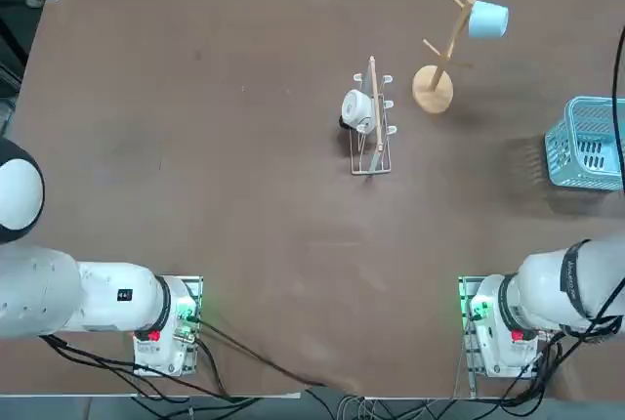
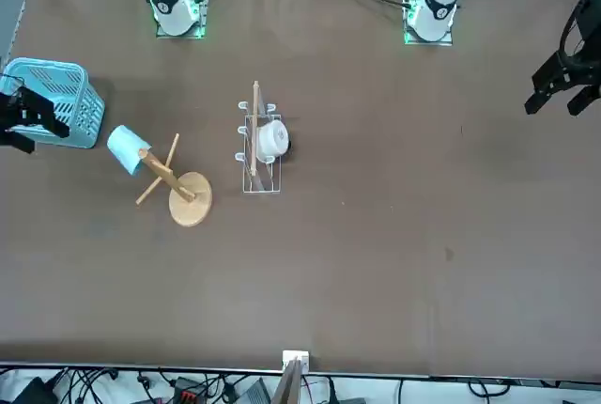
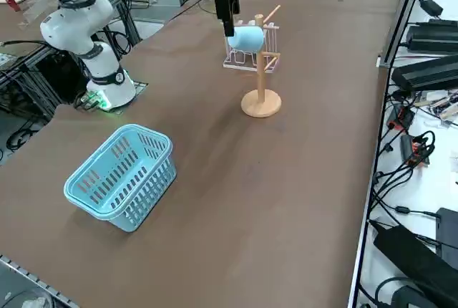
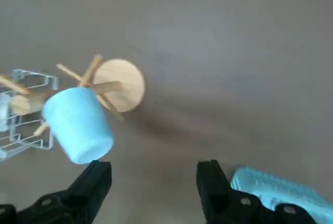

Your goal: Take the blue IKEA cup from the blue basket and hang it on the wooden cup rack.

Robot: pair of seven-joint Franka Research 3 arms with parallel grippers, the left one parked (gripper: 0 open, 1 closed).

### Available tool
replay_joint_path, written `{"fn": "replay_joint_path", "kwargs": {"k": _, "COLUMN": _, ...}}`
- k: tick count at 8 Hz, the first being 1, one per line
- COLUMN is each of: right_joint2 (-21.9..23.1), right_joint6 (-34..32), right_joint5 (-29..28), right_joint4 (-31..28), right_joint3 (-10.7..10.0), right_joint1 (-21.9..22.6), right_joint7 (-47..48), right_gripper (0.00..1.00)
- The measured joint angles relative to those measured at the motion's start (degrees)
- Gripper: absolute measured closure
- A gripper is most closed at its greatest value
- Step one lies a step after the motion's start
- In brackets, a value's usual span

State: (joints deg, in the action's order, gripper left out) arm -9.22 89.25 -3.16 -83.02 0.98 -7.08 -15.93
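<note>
My right hand (image 4: 154, 186) is released, its two fingers wide apart with nothing between them, and the blue cup (image 4: 78, 125) is up on the wooden rack (image 3: 261, 79), hanging by a peg near the top, out over the bench (image 3: 236, 208). The blue basket (image 3: 125, 172) sits well apart from it, and I see nothing in there. So the hanging looks done to me, and the next move should be backing away, gently.

Handling, if I have to go in again: that cup looks like thin plastic, so I'd call it light, a bit springy under a squeeze, probably smooth enough to slip round in the fingers. I'd take it across the sides, around the middle of the body, with light pressure; too hard and the wall could bow. I'd stay off the rim, where the peg goes in. The rack is a slim pole on a round base (image 3: 261, 104), likely light too, so a knock on a peg or a drag on the cup could tip the lot. Clear the cup first, then swing out.
</note>
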Motion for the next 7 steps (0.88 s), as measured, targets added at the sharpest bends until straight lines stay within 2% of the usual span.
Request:
{"fn": "replay_joint_path", "kwargs": {"k": 4, "right_joint2": 0.02, "right_joint6": -3.83, "right_joint5": 2.23, "right_joint4": 0.17, "right_joint3": -0.02, "right_joint1": 2.69, "right_joint7": 19.08, "right_gripper": 0.0}}
{"fn": "replay_joint_path", "kwargs": {"k": 7, "right_joint2": 0.65, "right_joint6": -5.39, "right_joint5": 3.15, "right_joint4": 0.31, "right_joint3": -0.04, "right_joint1": 4.53, "right_joint7": 23.24, "right_gripper": 0.0}}
